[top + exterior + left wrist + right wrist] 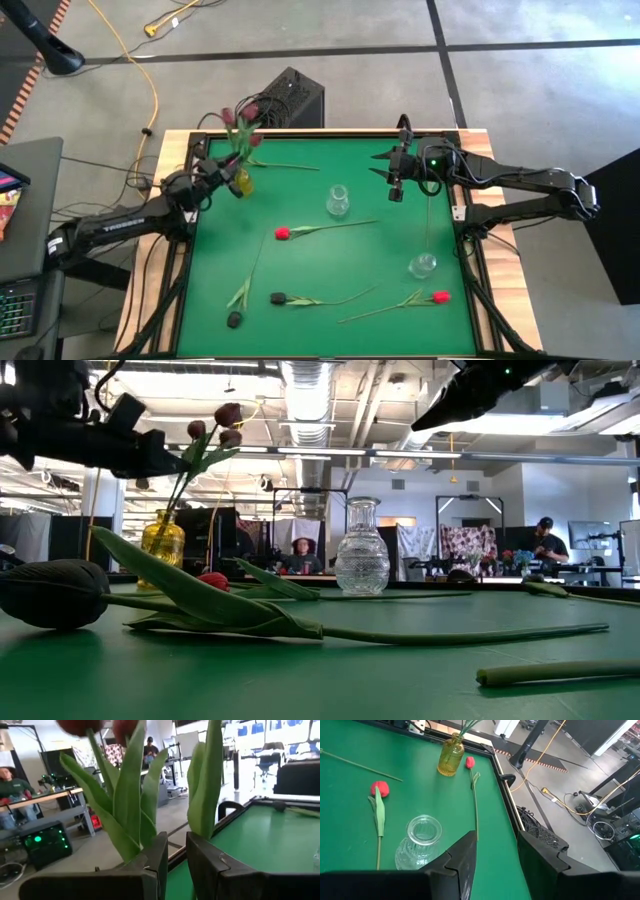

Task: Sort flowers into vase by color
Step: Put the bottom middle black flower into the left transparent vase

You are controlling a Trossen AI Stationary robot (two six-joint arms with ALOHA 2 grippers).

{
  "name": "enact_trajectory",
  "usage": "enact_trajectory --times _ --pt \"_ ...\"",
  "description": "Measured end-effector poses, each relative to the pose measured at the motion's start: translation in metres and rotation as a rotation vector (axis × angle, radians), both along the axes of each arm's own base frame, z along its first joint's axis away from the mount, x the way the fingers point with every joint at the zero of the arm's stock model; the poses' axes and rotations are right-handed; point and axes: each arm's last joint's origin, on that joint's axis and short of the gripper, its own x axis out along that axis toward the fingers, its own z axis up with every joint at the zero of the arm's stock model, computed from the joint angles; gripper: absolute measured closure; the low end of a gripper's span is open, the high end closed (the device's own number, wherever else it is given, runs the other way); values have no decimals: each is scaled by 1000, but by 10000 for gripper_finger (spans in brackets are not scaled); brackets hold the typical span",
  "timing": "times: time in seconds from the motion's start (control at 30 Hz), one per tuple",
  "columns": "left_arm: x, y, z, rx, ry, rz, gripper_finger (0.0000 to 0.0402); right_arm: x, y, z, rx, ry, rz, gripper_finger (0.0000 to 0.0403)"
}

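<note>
Left gripper (228, 181): my fingers stand slightly parted just beside the yellow vase (242, 183), gripping nothing I can see.
Right gripper (396, 185): waiting high over the far right of the mat, jaws spread, empty.
Flowers: maroon tulips (243, 122) stand in the yellow vase; red tulip (283, 233) and dark tulip (278, 298) lie on the green mat (330, 262).
Next, I judge: back off straight, clear of the leaves, so the vase stays upright.

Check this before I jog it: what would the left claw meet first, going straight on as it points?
Probably the tulip leaves in the yellow vase, directly ahead of the left claw; depth unclear.
</note>
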Motion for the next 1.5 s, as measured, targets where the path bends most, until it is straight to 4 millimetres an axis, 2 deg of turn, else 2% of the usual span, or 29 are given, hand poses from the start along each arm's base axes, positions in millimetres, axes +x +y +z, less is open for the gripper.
enact_trajectory --times 0.33,0.5,0.73,0.97,1.07,1.27,1.5 --pt "3 2 24 -56 110 4 343 0 0 0 -1 0 1 234" --pt "2 1 43 -79 152 4 343 0 0 0 -1 0 1 234" --pt "-4 -2 69 -149 220 4 343 0 0 0 -1 0 1 234" --pt "-12 -6 84 -267 213 8 343 1 0 1 16 -19 -4 234" --pt "-12 -9 86 -320 200 -52 343 1 1 1 38 -28 -10 234" --pt "-9 -16 83 -457 176 -309 343 2 5 1 151 -57 93 234" --pt "-10 -24 75 -625 210 -505 343 5 22 -1 264 -54 223 234"
